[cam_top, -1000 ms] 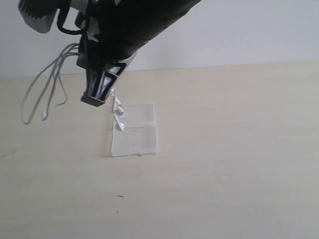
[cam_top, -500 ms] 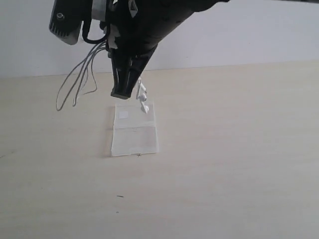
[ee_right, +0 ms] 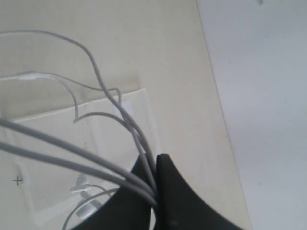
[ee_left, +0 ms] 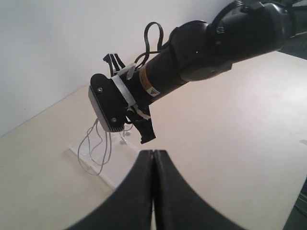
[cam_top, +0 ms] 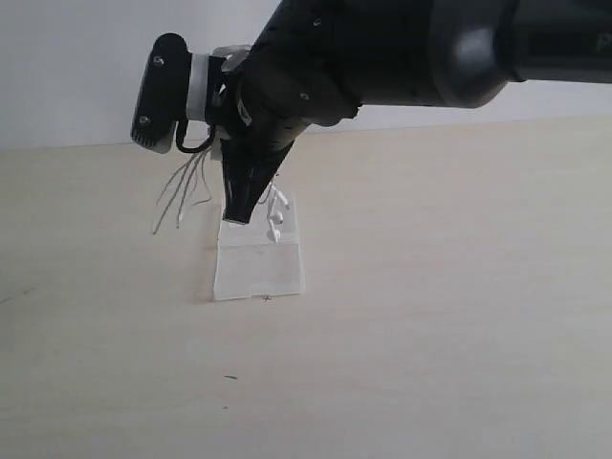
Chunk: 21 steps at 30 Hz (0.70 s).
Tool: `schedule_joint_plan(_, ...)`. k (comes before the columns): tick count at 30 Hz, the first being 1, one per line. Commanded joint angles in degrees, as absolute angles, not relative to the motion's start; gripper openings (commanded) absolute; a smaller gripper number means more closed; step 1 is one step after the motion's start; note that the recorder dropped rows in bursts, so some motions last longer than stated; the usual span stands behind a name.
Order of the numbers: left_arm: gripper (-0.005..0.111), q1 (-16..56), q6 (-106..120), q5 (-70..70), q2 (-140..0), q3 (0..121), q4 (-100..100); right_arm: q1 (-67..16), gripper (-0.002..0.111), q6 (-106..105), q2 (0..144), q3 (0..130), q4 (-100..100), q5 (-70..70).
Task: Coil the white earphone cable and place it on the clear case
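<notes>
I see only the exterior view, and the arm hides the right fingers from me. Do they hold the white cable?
Observer: Yes. The right wrist view shows the right fingers shut on several strands of the white earphone cable.
Operator: And the left arm? It is outside my picture.
Observer: The left wrist view shows the left fingers shut and holding nothing.

Soft, even light filled the room; the pale table (cam_top: 459,316) showed hardly a shadow. A dull sheen sat on the dark right arm (cam_top: 478,43). Nearest the wrist lens, the white earphone cable (ee_right: 134,184) blurred grey.
</notes>
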<state>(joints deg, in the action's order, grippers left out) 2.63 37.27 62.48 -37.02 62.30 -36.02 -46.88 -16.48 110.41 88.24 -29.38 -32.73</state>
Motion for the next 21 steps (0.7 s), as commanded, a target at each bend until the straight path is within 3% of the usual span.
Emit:
schedule_joint_plan(1,0.000,2.97,37.05,62.17,-36.74,61.40,-36.77,-45.20,0.000,-15.05,112.07,89.99,-30.67,-32.98)
schedule_joint_plan(21,0.000,2.97,37.26,62.30,-36.66,61.42,-37.13,-45.34,0.000,-13.29,117.29,92.36,-23.50,-28.14)
